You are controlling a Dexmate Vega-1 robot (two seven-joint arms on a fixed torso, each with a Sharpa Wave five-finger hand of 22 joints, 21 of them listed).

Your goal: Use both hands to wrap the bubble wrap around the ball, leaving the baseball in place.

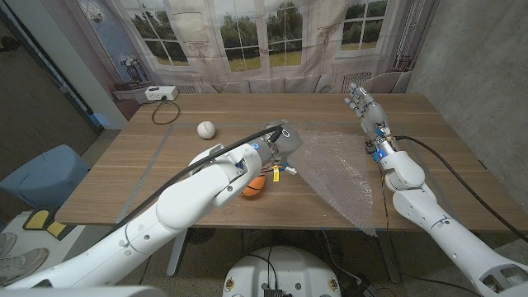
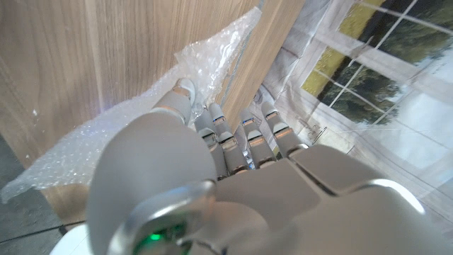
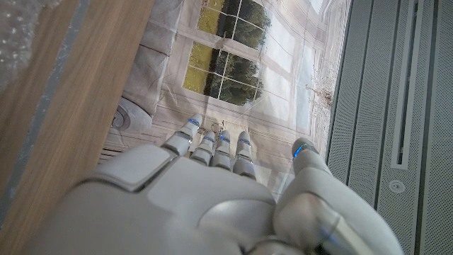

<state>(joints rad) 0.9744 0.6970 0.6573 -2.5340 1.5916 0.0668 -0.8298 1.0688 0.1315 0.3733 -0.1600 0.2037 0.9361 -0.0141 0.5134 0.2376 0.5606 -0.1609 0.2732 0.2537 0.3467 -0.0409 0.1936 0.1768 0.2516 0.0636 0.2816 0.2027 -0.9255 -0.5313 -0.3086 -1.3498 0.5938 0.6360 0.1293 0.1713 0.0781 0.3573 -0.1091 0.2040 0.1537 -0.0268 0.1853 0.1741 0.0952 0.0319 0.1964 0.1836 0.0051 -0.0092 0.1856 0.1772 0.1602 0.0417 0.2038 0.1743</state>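
Note:
A clear bubble wrap sheet [image 1: 338, 169] lies spread on the wooden table [image 1: 148, 165], with one corner hanging over the front edge. The orange ball [image 1: 254, 185] sits just left of the sheet, half hidden under my left forearm. Further back on the left sits the white baseball [image 1: 205, 129]. My left hand [image 1: 285, 140] is at the sheet's far left corner. In the left wrist view its thumb [image 2: 182, 93] lies against the bubble wrap [image 2: 141, 113]; a grip cannot be made out. My right hand [image 1: 361, 103] is raised over the far right of the table, fingers straight, holding nothing.
A white box with a cable [image 1: 161, 94] sits at the table's back left edge. A small yellow tag hangs from my left wrist's wiring. A blue chair [image 1: 41, 173] stands left of the table. A printed window backdrop hangs behind the table.

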